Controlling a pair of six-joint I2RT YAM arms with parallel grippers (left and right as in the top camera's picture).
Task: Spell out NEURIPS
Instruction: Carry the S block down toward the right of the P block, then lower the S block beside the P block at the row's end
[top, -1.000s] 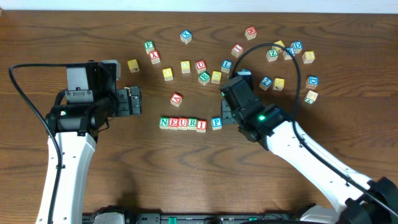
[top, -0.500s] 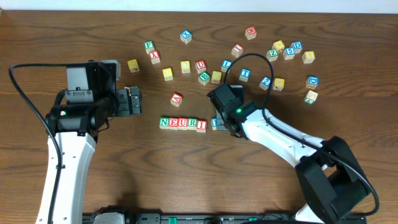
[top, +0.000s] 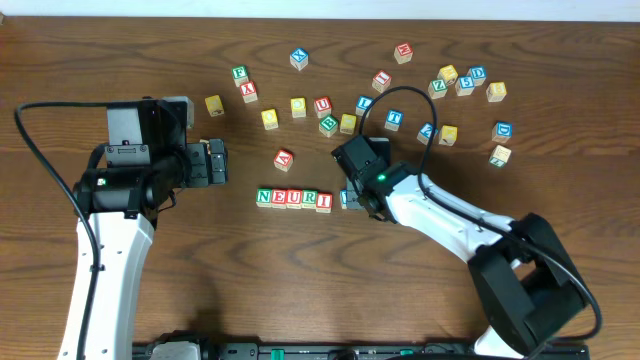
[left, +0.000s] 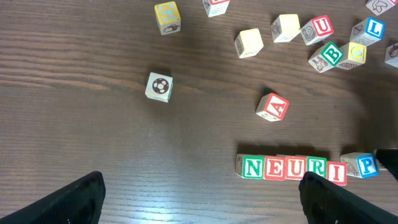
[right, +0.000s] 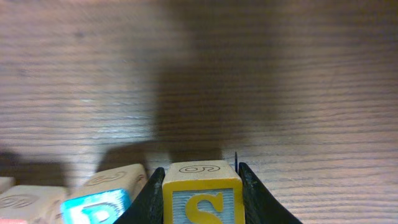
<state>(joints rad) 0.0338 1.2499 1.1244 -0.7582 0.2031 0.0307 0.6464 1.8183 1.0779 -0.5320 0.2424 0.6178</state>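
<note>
I log: 1 wooden cube with yellow S (right: 202, 202), clamped in my right fingers (right: 252, 199), just beside the blue P wooden cube (right: 96, 208); my left fingers (left: 74, 202) spread wide.

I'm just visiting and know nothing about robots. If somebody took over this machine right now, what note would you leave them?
Left pincer: open, empty, parked away from the row.
Right pincer: shut on the yellow S cube, held right beside the blue P cube.
Done: N, E, U, R, I in a row, with P at its end.
Left: set S down after P, let go, and tidy the line if needed.
</note>
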